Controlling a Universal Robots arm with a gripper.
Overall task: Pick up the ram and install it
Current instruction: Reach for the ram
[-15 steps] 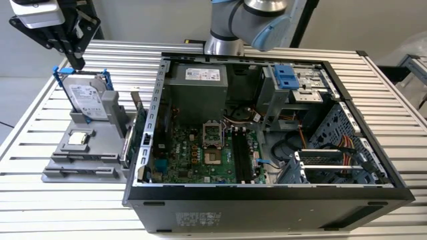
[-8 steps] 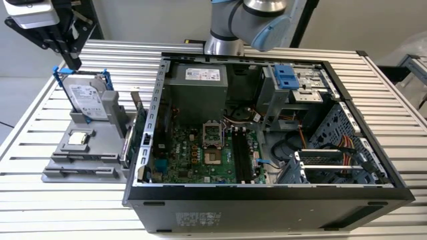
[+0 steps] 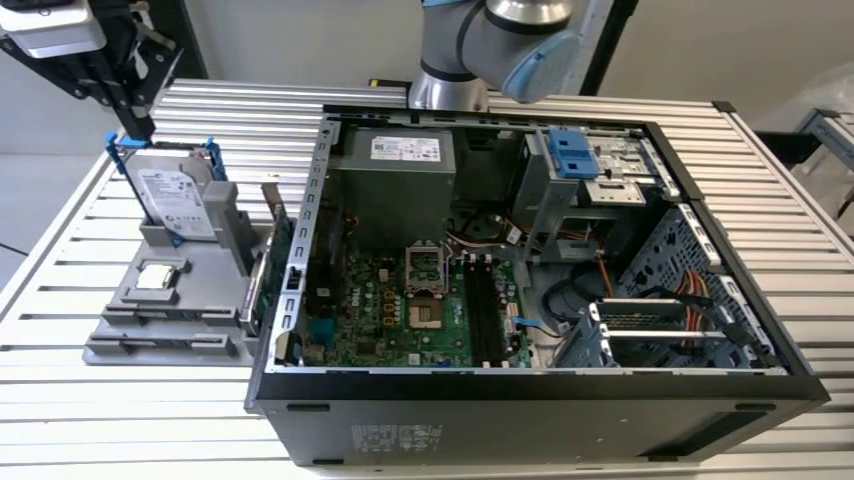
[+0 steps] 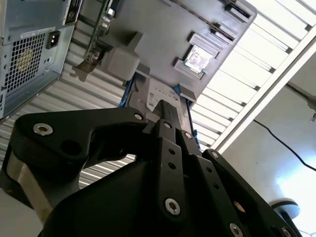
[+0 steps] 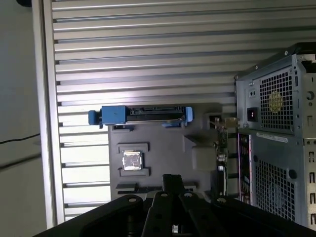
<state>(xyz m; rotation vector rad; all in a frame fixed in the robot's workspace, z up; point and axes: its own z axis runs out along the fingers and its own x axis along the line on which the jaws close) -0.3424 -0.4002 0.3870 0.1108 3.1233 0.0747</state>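
The gripper, fingers together and empty, is hovering over the gray parts holder. The pickup is not yet made. The ram is standing edgewise beside the computer case, so grasping it likely calls for parted jaws aligned over its thin edge.

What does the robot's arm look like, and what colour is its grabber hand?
The arm is a round, shiny silver-grey tube with a light blue cap on one side. In the second wrist view the gripper is matte black. It is built from flat, angular bars joined together and dotted with small silver screws.
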